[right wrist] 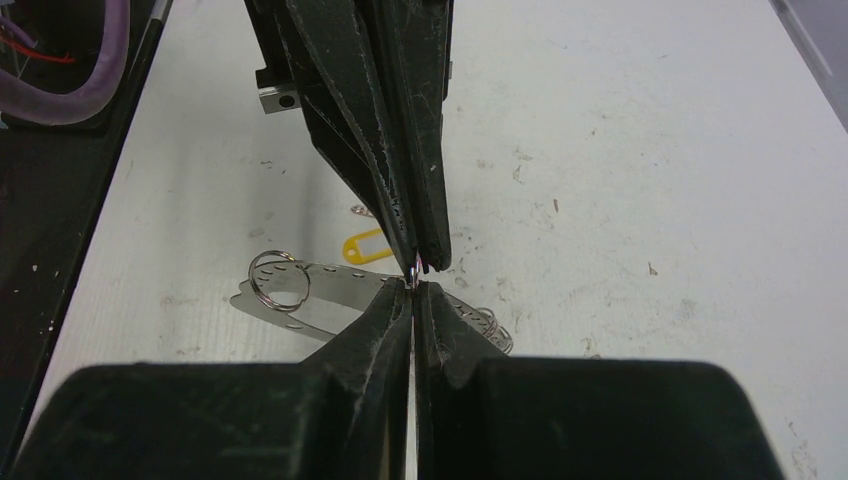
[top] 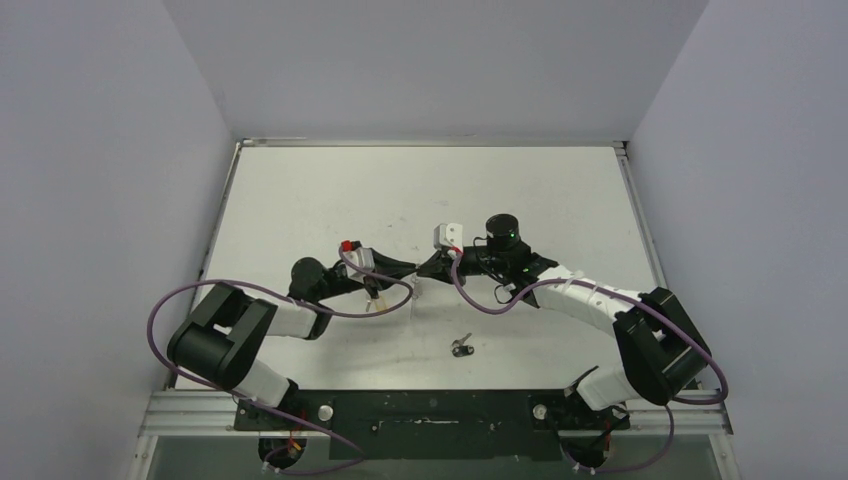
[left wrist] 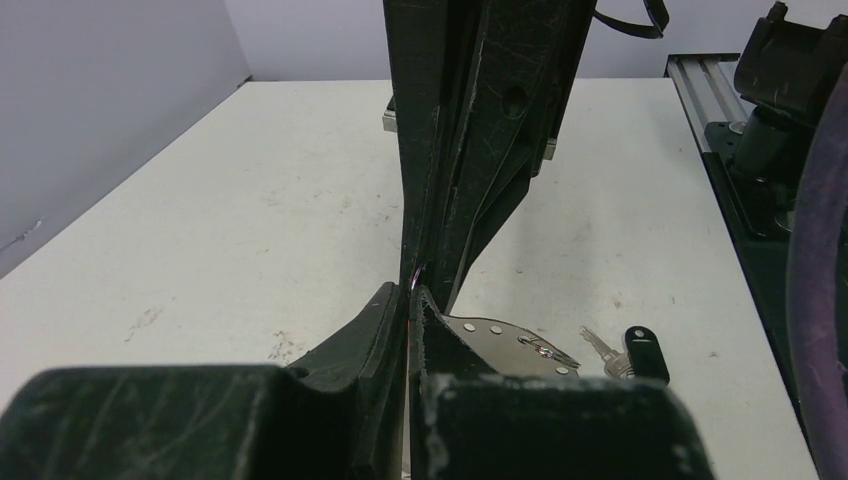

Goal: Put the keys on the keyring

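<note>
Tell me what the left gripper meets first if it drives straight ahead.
The right gripper: its shut fingertips sit tip to tip with the left gripper, seemingly touching, so there is no free travel.

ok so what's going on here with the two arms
Both arms meet tip to tip mid-table. The left claw and the right claw are pinched shut over the keyring. Something tiny glints between the tips, too small to identify. The black-headed key lies loose nearer the bases, and the yellow-headed key sits right by the keyring.
</note>
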Available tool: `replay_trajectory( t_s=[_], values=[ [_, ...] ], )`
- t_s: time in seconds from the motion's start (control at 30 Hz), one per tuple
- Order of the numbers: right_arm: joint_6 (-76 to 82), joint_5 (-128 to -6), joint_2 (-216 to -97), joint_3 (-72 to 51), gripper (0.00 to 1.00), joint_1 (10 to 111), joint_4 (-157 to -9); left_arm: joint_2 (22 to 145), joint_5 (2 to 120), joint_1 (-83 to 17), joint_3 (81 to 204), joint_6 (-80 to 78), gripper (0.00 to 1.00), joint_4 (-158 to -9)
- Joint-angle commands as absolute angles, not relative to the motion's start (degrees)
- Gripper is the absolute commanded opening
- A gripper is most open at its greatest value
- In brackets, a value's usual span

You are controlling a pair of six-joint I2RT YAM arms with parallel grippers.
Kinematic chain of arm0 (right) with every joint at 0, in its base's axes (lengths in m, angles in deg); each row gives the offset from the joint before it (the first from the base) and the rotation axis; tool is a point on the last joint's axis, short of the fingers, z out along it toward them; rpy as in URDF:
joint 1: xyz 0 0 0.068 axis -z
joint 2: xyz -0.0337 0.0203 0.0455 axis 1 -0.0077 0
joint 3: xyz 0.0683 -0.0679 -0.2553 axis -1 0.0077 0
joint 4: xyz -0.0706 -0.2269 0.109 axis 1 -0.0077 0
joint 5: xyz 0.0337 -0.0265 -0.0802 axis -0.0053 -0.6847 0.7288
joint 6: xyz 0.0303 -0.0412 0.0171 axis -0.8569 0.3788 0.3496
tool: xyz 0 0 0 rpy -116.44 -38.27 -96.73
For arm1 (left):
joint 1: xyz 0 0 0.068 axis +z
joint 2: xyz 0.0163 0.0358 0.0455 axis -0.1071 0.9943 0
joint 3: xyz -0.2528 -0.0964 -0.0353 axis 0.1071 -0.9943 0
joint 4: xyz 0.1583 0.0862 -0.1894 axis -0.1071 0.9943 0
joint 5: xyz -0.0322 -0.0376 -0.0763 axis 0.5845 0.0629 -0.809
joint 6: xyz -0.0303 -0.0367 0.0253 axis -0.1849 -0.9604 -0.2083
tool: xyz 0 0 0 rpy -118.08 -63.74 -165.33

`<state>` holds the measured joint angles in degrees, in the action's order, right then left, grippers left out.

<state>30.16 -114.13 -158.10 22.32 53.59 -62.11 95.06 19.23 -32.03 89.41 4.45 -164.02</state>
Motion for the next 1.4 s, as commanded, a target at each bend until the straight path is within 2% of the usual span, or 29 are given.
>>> replay_trajectory(
  t_s=[0.0,0.07,0.1,0.2,0.27,0.43,0.67,0.8,1.0,1.2,1.37],
  values=[
    [30.20,-116.87,-155.58,21.41,0.00,53.61,-58.22,94.51,18.94,-32.04,91.25,6.02,0.00,-163.00],
    [29.84,-115.56,-155.49,21.21,0.04,53.61,-58.53,93.83,19.54,-32.07,91.06,6.75,0.00,-162.69],
    [29.70,-114.87,-155.45,21.32,0.13,53.61,-58.55,93.37,19.88,-32.00,90.92,7.48,0.00,-162.19],
    [28.40,-112.01,-154.46,22.42,0.50,53.72,-56.66,91.31,20.49,-32.07,90.68,10.28,0.00,-158.92],
    [27.44,-110.61,-153.60,23.73,0.68,53.81,-54.62,90.00,20.37,-32.16,90.45,14.21,0.00,-156.29],
    [25.58,-107.40,-151.08,25.41,0.99,53.94,-52.56,87.73,20.42,-32.16,88.75,18.95,0.00,-154.62],
    [17.87,-92.28,-144.22,26.94,1.00,53.95,-55.75,80.19,26.50,-32.16,87.06,23.77,0.00,-147.41],
    [10.32,-83.12,-142.25,24.10,1.00,54.80,-63.76,71.19,32.67,-32.23,87.18,27.67,0.00,-136.92],
    [-2.53,-77.08,-144.61,20.10,1.00,56.77,-71.93,55.79,41.73,-32.34,87.80,30.89,0.00,-120.27],
    [-9.43,-78.14,-149.74,14.89,1.00,60.47,-87.00,44.83,46.03,-32.34,89.57,32.38,0.00,-104.69],
    [-7.27,-80.52,-151.23,15.91,1.00,58.16,-92.55,39.60,47.66,-32.42,90.55,31.68,0.00,-98.22]
  ],
)
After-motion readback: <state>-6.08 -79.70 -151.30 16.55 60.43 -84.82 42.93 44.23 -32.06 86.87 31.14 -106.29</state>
